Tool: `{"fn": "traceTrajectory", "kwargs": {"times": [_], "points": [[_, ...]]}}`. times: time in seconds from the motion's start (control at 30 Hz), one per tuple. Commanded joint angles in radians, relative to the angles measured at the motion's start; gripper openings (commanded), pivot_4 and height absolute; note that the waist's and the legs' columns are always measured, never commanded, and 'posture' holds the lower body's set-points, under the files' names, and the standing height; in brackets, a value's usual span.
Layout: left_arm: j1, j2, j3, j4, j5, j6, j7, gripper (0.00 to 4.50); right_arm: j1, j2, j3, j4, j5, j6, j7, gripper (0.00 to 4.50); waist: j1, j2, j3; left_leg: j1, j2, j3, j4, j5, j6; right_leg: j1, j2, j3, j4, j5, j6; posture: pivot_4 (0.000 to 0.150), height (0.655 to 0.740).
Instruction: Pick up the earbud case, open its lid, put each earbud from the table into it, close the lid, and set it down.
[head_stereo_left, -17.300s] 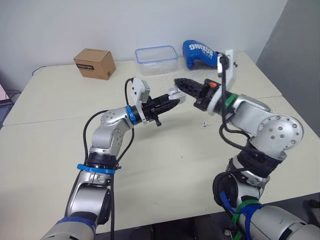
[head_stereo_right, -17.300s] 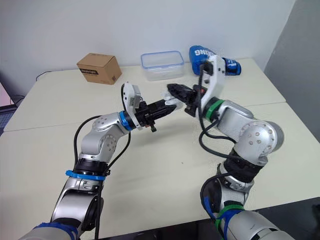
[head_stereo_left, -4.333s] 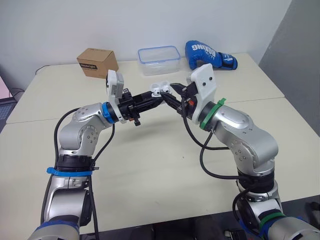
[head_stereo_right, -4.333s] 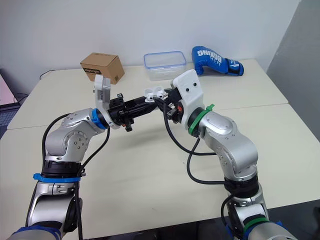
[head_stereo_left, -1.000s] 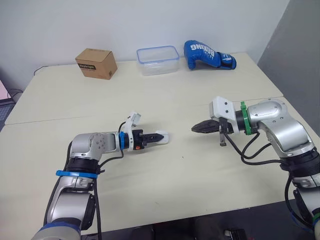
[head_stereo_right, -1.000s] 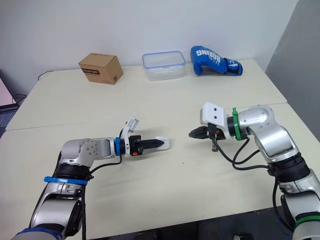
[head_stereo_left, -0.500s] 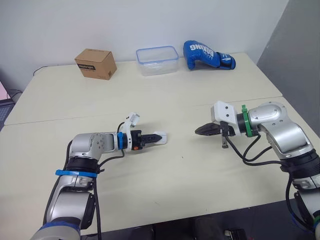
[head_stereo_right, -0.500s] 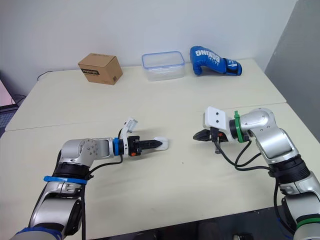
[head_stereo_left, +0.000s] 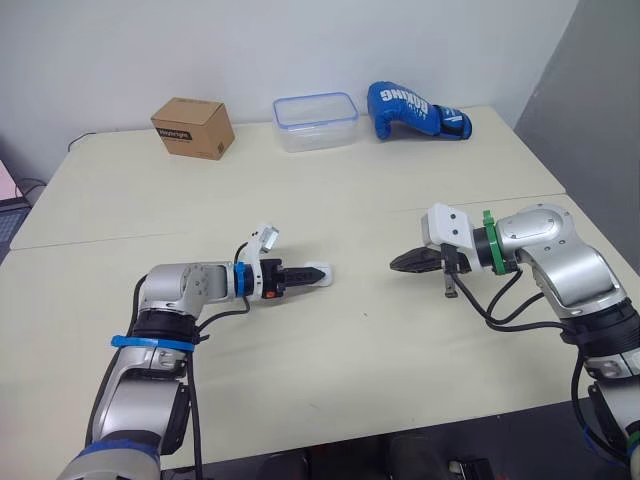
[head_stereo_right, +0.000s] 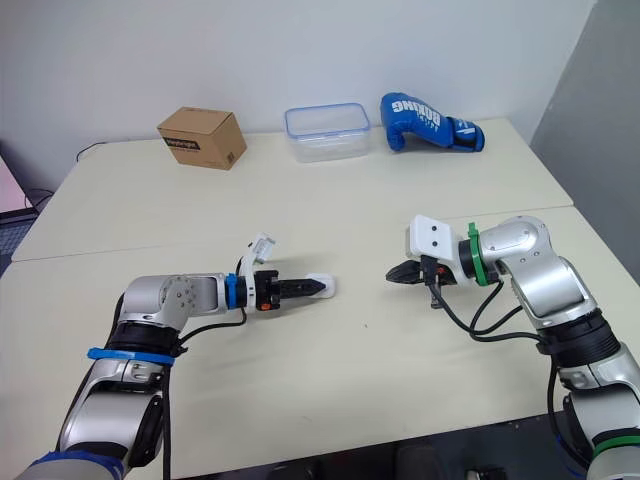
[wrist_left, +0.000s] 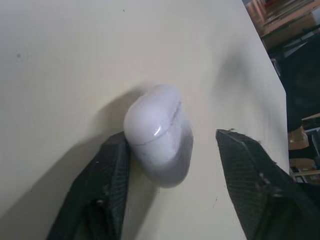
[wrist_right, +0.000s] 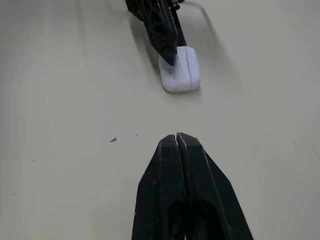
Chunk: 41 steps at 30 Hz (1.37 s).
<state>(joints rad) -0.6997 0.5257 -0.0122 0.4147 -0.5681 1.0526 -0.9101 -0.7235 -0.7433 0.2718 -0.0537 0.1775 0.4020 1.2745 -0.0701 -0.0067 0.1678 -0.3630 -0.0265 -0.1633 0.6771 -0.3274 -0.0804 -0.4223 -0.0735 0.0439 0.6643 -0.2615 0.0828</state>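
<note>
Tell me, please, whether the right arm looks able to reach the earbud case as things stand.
Probably yes: the right end effector, shut, points at the earbud case across bare table; the left end effector, open around it, occupies only the far side.

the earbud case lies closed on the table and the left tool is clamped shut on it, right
Not quite. The earbud case lies closed on the table, but the left tool is open around it; the left wrist view shows a gap on one side.
</note>
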Motion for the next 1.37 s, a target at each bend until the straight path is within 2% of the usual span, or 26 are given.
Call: {"fn": "traceTrajectory", "kwargs": {"times": [0.03,0.27,0.4,0.6,0.77,1.07,1.23,1.37], "points": [[0.036,0.091,0.033,-0.033,0.037,-0.041,-0.015,2.69,0.001,-0.006,-0.011,-0.033,0.005,-0.006,0.006,0.00,-0.007,0.000,0.000,0.000,0.000,0.000,0.000,0.000,0.000,0.000,0.000,0.000,0.000,0.000,0.000,0.150,0.7400],[0.188,0.219,0.110,-0.208,0.012,-0.096,-0.055,2.69,0.042,-0.007,-0.028,-0.073,0.023,0.010,-0.005,0.00,-0.010,0.000,0.000,-0.001,0.000,0.000,-0.001,0.000,0.000,-0.001,0.000,0.000,-0.001,0.000,0.000,0.150,0.7400],[0.348,0.253,0.216,-0.385,0.019,-0.186,0.000,2.69,0.072,0.009,-0.062,-0.121,0.051,0.057,-0.047,0.00,-0.006,0.000,0.000,-0.001,0.001,0.000,-0.001,0.000,0.000,-0.001,0.000,0.000,-0.001,0.000,0.000,0.150,0.7400],[0.591,0.137,0.408,-0.652,-0.021,-0.312,0.128,2.69,0.204,0.078,-0.151,-0.276,0.123,0.217,-0.230,0.00,0.019,0.000,0.000,-0.001,0.002,0.000,-0.001,0.000,0.000,-0.001,0.000,0.001,-0.002,0.000,0.000,0.150,0.7400],[0.743,0.054,0.453,-0.821,-0.010,-0.354,0.240,2.69,0.402,0.125,-0.224,-0.406,0.165,0.319,-0.380,0.00,0.051,-0.001,0.000,-0.001,0.001,0.000,-0.001,0.000,0.000,0.001,0.000,0.000,-0.001,0.000,0.000,0.150,0.7400],[1.019,-0.069,0.533,-1.009,-0.051,-0.425,0.329,2.69,0.649,0.127,-0.337,-0.552,0.277,0.449,-0.485,0.00,0.052,-0.001,-0.001,0.001,0.003,0.001,-0.001,-0.001,0.002,0.002,0.001,0.000,-0.002,0.000,-0.001,0.150,0.7400],[1.087,-0.122,0.483,-1.035,-0.048,-0.453,0.359,2.69,0.673,0.113,-0.315,-0.546,0.287,0.442,-0.501,0.00,0.051,-0.001,-0.001,0.002,0.002,0.002,-0.001,-0.003,0.005,0.005,0.001,0.000,-0.003,0.000,-0.001,0.150,0.7400],[1.076,-0.134,0.469,-1.023,-0.058,-0.491,0.353,2.69,0.644,0.111,-0.309,-0.521,0.297,0.433,-0.502,0.00,0.054,-0.001,-0.001,0.015,0.003,0.001,-0.002,-0.003,0.005,0.019,0.002,-0.001,-0.006,0.000,-0.001,0.150,0.7400]]}}
